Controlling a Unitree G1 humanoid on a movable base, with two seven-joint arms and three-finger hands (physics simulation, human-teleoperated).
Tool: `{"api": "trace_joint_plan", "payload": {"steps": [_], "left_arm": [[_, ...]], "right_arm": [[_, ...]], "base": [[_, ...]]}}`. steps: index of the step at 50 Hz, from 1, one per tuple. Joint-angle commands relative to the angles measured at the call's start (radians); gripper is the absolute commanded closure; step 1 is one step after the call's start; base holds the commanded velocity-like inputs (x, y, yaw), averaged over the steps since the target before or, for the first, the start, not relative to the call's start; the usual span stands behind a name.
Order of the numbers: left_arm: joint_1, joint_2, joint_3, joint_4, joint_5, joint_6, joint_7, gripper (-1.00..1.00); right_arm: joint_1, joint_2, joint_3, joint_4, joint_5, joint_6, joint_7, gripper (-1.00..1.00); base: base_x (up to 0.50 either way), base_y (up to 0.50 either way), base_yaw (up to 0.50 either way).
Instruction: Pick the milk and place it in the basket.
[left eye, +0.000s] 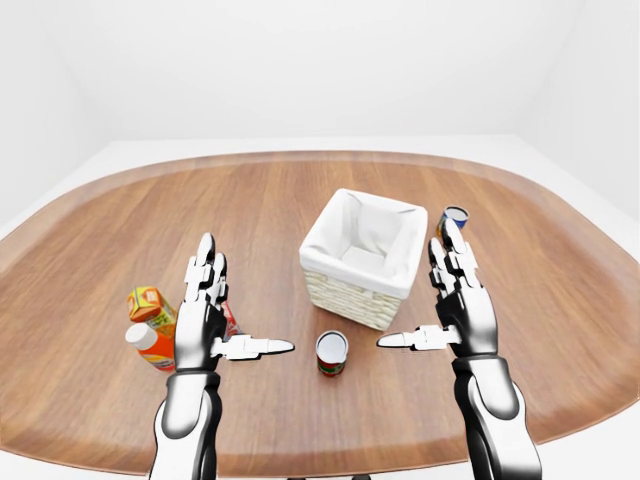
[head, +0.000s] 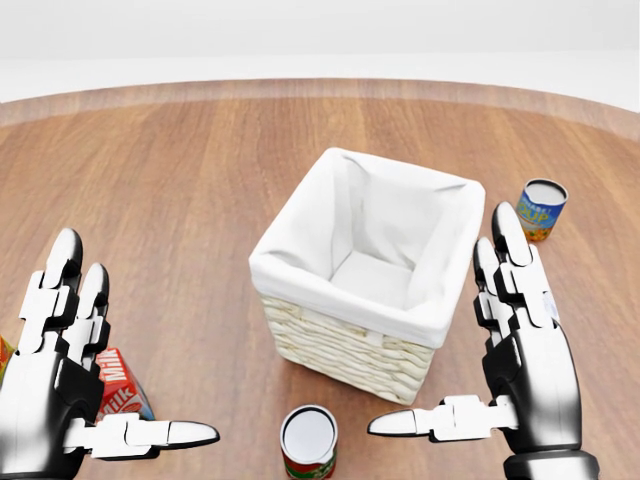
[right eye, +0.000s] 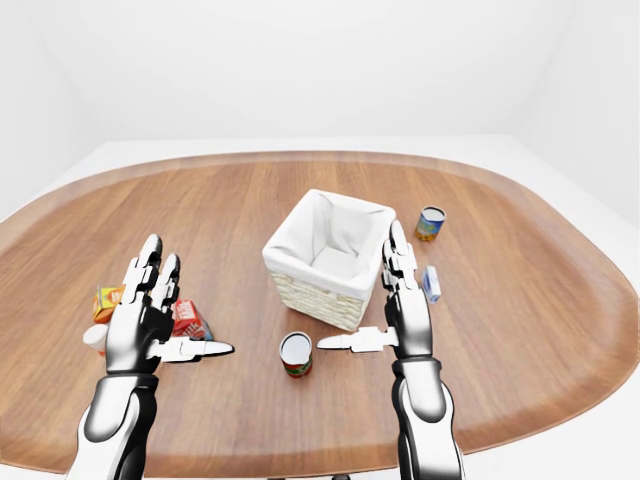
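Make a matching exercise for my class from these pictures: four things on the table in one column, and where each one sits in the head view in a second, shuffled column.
Things:
1. milk carton
2. basket
3. red can
4. blue can

Places in the head view:
A. right edge, above the right robot hand
B. centre
C. bottom edge, below the basket
D. lower left, partly behind the left robot hand

Pairs: 1-D, 2-B, 3-C, 4-A

1. The milk (right eye: 187, 318) is a small red and white carton standing on the wood, just behind the left hand (head: 55, 385), whose spread fingers hide most of it.
2. The basket (head: 352, 345) is square pale wicker with a white cloth liner, upright and open, lying between both hands, nearer the right hand (head: 520, 350).
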Motion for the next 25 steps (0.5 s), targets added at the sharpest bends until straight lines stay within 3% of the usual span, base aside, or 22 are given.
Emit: {"api": "trace_joint_plan", "payload": {"steps": [1,25], "left_arm": [[-0.001,0.000,-0.001,0.003,0.002,-0.002,0.003,-1.00],[-0.009,0.000,0.002,0.017,0.003,-0.014,0.012,-1.00]], "right_arm": [[0.000,0.000,0.002,0.006,-0.002,-0.004,0.001,-1.00],[0.000,0.000,0.008,0.011,-0.007,-0.006,-0.001,-1.00]], "base": [[0.25,0.00,0.00],[0.25,0.00,0.00]]}}
